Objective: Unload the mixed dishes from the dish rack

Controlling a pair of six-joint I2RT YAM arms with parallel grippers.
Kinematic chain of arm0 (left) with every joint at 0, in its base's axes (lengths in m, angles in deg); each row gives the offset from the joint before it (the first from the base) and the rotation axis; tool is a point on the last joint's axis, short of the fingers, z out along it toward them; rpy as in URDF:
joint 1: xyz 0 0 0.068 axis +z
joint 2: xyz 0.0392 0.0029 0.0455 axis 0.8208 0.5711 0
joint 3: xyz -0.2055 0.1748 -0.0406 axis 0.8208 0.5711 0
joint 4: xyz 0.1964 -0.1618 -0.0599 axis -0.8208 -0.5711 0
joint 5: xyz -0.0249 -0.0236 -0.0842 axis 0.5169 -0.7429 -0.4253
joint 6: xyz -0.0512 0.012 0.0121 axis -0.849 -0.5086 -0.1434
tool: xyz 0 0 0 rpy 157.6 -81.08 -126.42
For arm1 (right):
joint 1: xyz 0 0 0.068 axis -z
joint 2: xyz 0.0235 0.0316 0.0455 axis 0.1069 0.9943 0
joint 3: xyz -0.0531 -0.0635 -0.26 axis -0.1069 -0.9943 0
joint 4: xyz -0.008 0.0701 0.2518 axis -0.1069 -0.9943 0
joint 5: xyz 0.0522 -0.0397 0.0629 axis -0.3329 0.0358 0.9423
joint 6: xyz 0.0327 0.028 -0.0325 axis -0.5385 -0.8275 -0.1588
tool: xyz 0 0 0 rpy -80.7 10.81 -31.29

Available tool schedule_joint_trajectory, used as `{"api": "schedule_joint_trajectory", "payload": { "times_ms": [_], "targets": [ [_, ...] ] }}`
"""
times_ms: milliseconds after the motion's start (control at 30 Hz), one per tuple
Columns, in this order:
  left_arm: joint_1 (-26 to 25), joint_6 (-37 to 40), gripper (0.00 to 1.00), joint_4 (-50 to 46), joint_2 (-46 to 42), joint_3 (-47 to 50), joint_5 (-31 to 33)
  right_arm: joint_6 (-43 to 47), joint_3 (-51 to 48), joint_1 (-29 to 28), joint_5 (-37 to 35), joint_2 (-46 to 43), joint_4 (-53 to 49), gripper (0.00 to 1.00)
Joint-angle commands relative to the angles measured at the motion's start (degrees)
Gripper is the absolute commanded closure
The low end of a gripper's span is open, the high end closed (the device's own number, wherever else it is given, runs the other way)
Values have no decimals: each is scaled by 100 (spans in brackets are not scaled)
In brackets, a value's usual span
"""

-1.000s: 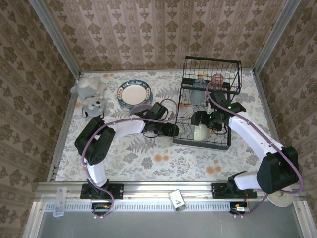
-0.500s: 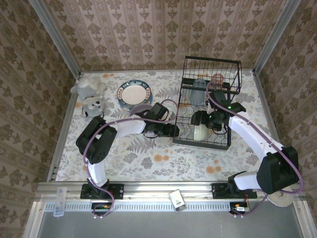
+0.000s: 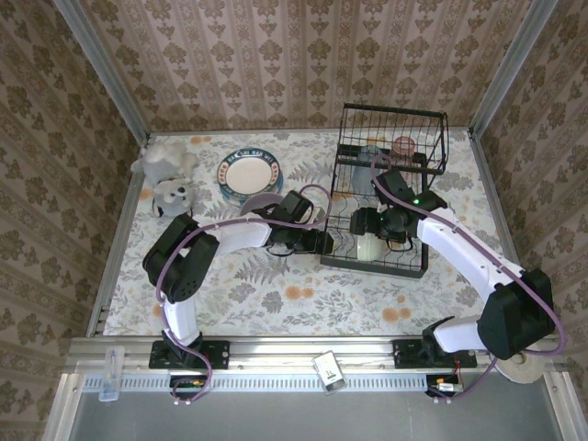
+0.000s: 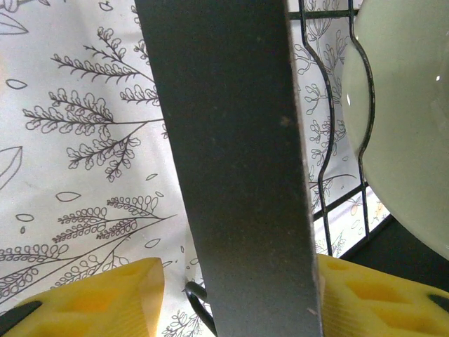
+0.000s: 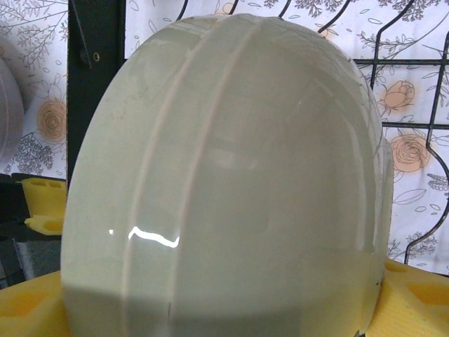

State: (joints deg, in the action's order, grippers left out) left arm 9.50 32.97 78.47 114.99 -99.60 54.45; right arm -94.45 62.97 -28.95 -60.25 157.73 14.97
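Note:
The black wire dish rack [image 3: 390,124] stands right of the table's middle. A pale green bowl [image 3: 371,246] sits on edge in its lower tier. My right gripper [image 3: 367,224] is over it. In the right wrist view the bowl [image 5: 224,175] spans the whole gap of the right gripper [image 5: 221,312], touching both yellow fingers [image 5: 414,302], so the gripper is shut on it. My left gripper [image 3: 322,243] is at the rack's left end. It [image 4: 238,298] straddles a flat black frame bar [image 4: 231,140], with a gap showing at its left finger [image 4: 105,298]. A bluish cup [image 3: 370,156] and a pink cup [image 3: 404,146] stand on the upper shelf.
A teal-rimmed plate [image 3: 248,173] lies on the floral cloth left of the rack, with a lavender bowl [image 3: 263,200] just in front of it under the left arm. A grey plush toy [image 3: 167,179] sits at the far left. The cloth in front of the rack is bare.
My right gripper has shifted slightly left over the pale green bowl, and the bowl now looks narrower from above. The left arm has not moved.

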Motion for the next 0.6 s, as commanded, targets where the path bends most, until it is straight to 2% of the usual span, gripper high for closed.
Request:
{"api": "schedule_joint_trajectory", "payload": {
  "times_ms": [0,433,567],
  "targets": [
    [-3,-19,45,-109,136,-112,49,-97,344,-79,-329,-66,-181,100],
    [5,56,45,-277,75,-212,77,-54,511,-128,-1033,-325,-365,100],
    [5,88,44,-353,-19,-290,60,15,472,-49,-983,-470,-310,100]
  ]
}}
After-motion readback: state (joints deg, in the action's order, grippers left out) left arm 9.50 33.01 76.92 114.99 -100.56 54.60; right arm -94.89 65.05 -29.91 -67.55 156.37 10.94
